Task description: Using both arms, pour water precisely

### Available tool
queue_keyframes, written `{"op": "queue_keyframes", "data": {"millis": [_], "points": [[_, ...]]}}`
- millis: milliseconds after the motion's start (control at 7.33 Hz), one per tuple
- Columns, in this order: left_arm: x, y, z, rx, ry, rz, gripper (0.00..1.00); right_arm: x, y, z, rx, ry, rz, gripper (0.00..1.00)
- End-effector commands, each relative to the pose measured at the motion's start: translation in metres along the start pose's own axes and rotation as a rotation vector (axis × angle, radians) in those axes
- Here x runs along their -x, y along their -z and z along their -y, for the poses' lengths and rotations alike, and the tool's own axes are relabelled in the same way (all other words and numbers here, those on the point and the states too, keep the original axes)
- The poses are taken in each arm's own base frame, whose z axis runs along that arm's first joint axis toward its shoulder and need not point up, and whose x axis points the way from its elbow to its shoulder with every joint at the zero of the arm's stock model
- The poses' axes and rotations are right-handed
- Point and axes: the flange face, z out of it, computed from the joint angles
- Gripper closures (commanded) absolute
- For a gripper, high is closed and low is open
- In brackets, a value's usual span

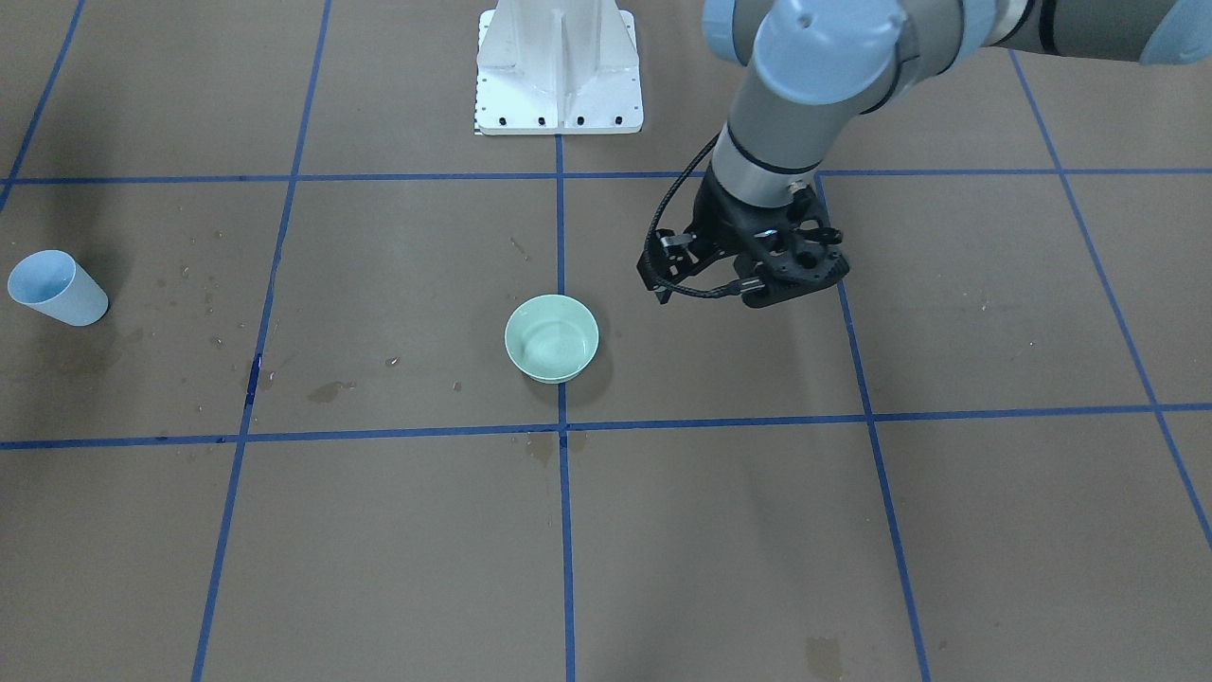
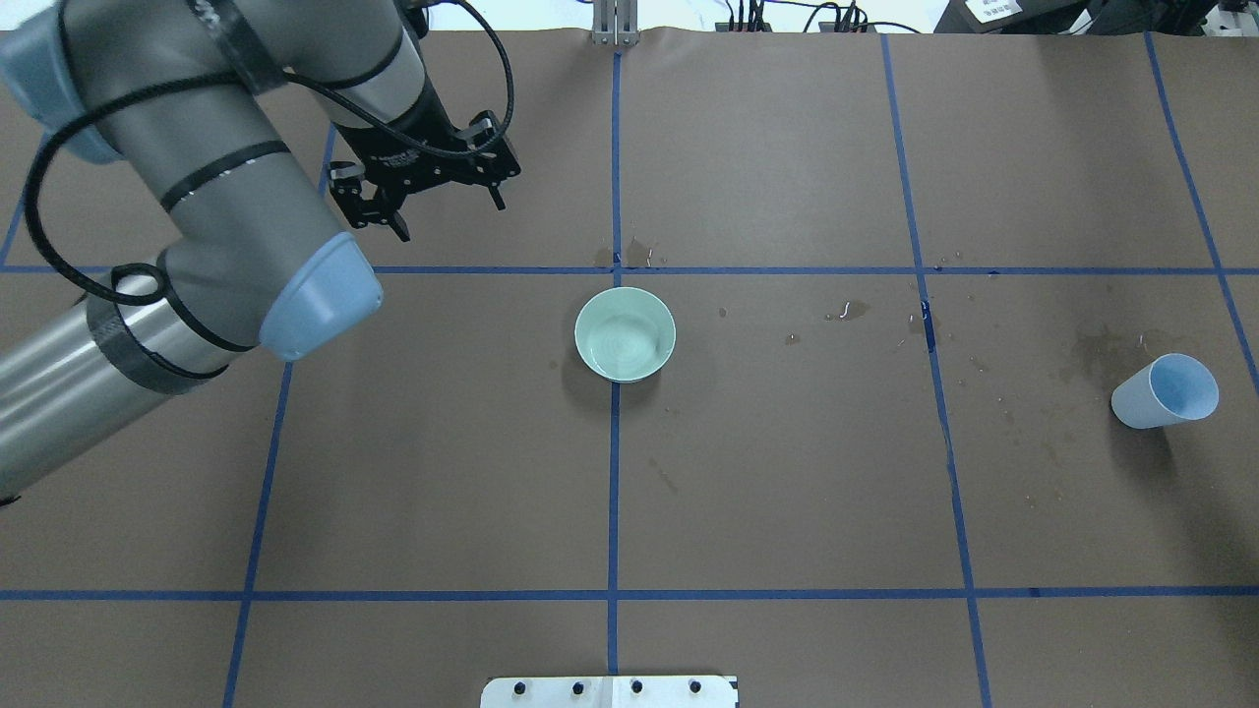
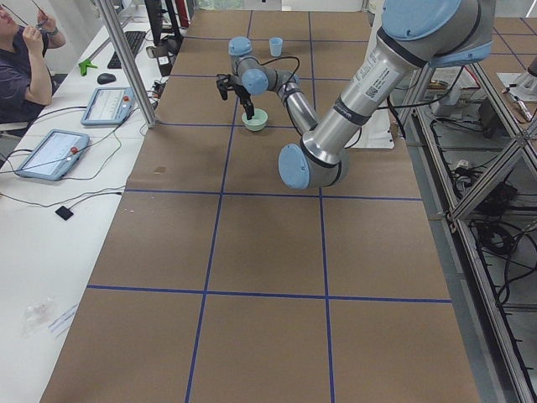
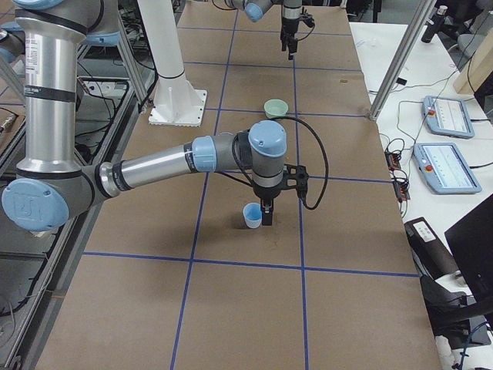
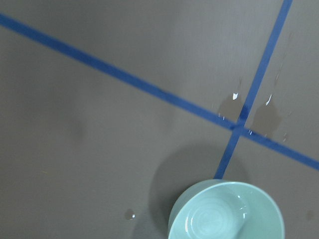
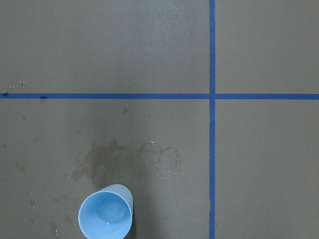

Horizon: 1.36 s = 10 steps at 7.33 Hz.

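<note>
A pale green bowl (image 2: 625,334) stands at the table's middle on a blue tape line, and a faint glassy sheen of water (image 5: 219,219) shows in its bottom. My left gripper (image 2: 448,211) hovers open and empty beyond the bowl, off to its left; the left wrist view looks down on the bowl's (image 5: 227,211) rim. A light-blue cup (image 2: 1166,390) stands upright far to the right. Only the exterior right view shows my right gripper (image 4: 266,214), close beside the cup (image 4: 252,216); it is open. The right wrist view shows the cup (image 6: 105,214) from above.
The white pedestal base (image 2: 610,691) sits at the table's near edge. Wet stains (image 2: 1092,349) and droplets mark the brown paper between bowl and cup. A person (image 3: 21,59) sits at a side desk with tablets (image 3: 50,151), and a metal post (image 3: 126,59) stands by the table edge.
</note>
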Motion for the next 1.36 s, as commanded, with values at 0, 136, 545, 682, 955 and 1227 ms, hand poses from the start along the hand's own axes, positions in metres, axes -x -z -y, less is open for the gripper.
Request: {"op": "queue_keyframes", "data": {"millis": [0, 136, 545, 682, 955, 1227], "points": [[0.023, 0.019, 0.009, -0.023, -0.025, 0.026, 0.0, 0.001, 0.002, -0.058, -0.044, 0.038, -0.015, 0.01], [0.033, 0.019, 0.004, -0.023, -0.021, 0.024, 0.0, -0.004, -0.007, -0.083, -0.147, -0.067, -0.04, 0.01], [0.047, 0.017, 0.001, -0.036, -0.021, 0.032, 0.0, -0.005, -0.035, -0.159, -0.312, -0.187, -0.082, 0.02], [0.046, 0.015, -0.001, -0.032, -0.019, 0.033, 0.0, -0.003, -0.038, -0.165, -0.337, -0.21, -0.09, 0.02], [0.045, 0.014, -0.002, -0.036, -0.009, 0.036, 0.0, 0.042, -0.073, -0.151, -0.389, -0.331, -0.092, 0.02], [0.045, 0.014, -0.002, -0.035, -0.007, 0.035, 0.0, 0.093, -0.12, -0.153, -0.466, -0.348, -0.148, 0.02]]}}
